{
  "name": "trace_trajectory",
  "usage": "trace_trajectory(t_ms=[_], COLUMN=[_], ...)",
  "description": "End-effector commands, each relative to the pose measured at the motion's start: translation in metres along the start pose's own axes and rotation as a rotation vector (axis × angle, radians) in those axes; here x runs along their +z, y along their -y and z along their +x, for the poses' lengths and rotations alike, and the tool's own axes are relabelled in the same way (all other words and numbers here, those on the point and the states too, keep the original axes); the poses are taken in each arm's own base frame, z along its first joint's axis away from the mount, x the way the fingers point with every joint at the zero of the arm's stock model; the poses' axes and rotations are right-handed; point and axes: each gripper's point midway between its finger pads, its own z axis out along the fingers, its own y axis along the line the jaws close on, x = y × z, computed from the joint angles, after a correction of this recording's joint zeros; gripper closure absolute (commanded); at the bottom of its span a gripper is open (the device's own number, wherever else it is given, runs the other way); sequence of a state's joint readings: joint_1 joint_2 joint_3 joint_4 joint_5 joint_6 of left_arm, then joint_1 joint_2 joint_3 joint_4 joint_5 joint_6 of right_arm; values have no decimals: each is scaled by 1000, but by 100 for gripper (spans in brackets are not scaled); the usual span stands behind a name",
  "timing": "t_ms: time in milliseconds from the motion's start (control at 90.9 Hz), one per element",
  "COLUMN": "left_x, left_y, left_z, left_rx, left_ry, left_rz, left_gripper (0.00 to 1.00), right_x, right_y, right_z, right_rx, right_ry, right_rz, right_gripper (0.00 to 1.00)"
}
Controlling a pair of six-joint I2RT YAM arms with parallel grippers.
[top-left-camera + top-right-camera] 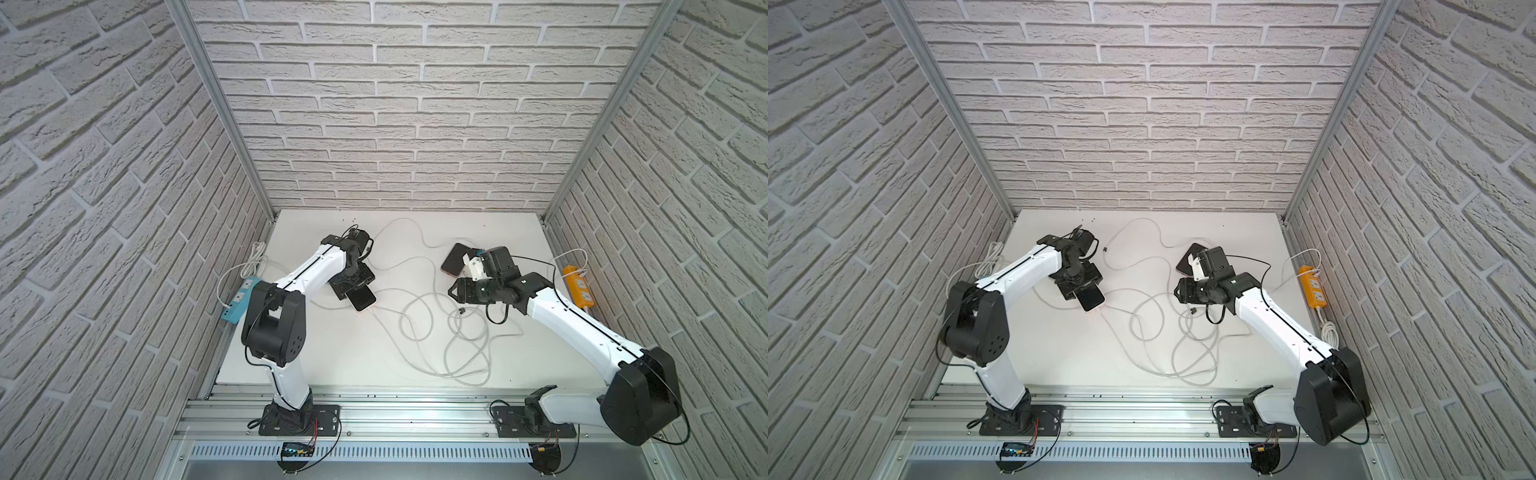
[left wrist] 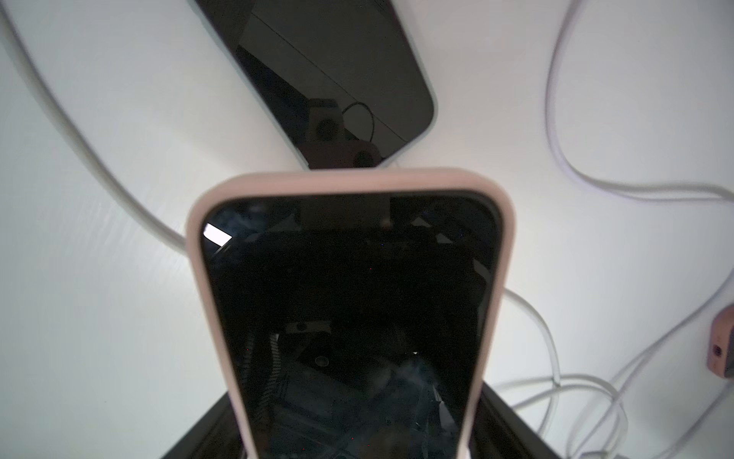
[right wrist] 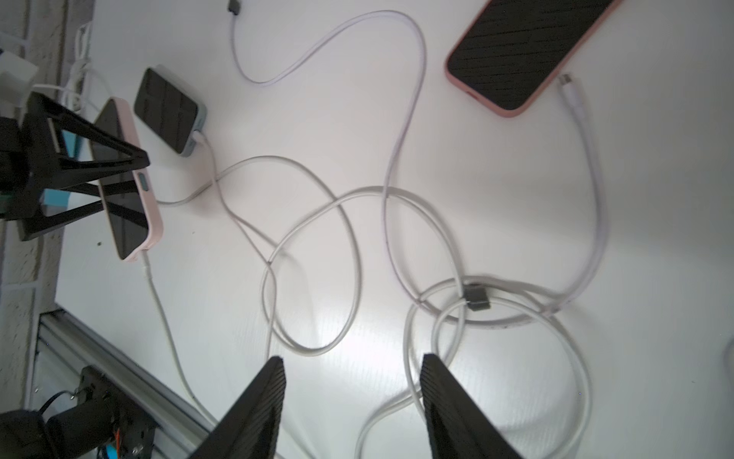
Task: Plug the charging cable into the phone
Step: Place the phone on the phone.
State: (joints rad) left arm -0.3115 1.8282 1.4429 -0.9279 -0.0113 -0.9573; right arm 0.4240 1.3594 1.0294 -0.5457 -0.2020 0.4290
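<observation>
- Two arms stand bolted to the rail (image 1: 415,409) at the near edge, a left arm (image 1: 307,274) and a right arm (image 1: 582,328); both reach out over the white worktop (image 1: 332,353).
- One left gripper (image 1: 355,290) is clamped across the sides of a pink-cased phone (image 1: 365,300); this phone (image 2: 349,318) fills the left wrist view, screen dark, held tilted over the worktop's left half.
- One white charging cable (image 3: 159,302) runs straight out of that phone's bottom edge; it looks seated in the port.
- One right gripper (image 3: 351,361) hangs above the cable loops near the middle of the worktop; its jaws stand apart with nothing between them.
- Three phones in all: the held one; a grey-cased phone (image 3: 169,109) lying flat just beyond it, with a second cable (image 3: 200,139) in its end; a second pink phone (image 3: 524,51) lying flat on the right half, screen up.
- One bare cable tip (image 3: 566,79) lies just beside the second pink phone's long edge; it is not in the port.
- Two small dark pieces on the cables: a dark connector (image 3: 476,298) on the coil; a far dark connector (image 3: 234,6) well behind it; whether plug or clip I cannot tell.
- White cables cross and loop too much for a sure count.
- Two power strips: a blue power strip (image 1: 240,300) against the left wall; an orange power strip (image 1: 577,286) against the right wall; each has a white lead in it.
</observation>
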Motion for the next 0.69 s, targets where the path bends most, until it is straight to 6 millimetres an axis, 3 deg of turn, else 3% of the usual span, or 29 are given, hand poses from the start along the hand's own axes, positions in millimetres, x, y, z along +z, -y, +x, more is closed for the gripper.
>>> trace_trajectory(t_ms=[0, 121, 187, 363, 418, 572, 682], left_x=[5, 22, 26, 28, 27, 2, -20], left_y=[9, 10, 10, 16, 16, 9, 6], left_z=[-16, -16, -17, -16, -14, -16, -13], left_rx=[43, 59, 64, 93, 107, 147, 177], left_ry=[14, -15, -11, -25, -29, 13, 26], left_rz=[-10, -42, -40, -20, -21, -29, -12], left_gripper=[100, 98, 83, 59, 45, 4, 2], right_x=[0, 8, 12, 40, 51, 78, 98], right_y=[31, 60, 73, 93, 98, 97, 88], right_z=[-20, -36, -46, -69, -73, -89, -99], right_rx=[45, 100, 138, 115, 108, 83, 81], right_ry=[25, 20, 32, -38, -65, -89, -112], right_rz=[151, 259, 291, 371, 388, 363, 310], right_gripper=[42, 43, 43, 45, 46, 49, 45])
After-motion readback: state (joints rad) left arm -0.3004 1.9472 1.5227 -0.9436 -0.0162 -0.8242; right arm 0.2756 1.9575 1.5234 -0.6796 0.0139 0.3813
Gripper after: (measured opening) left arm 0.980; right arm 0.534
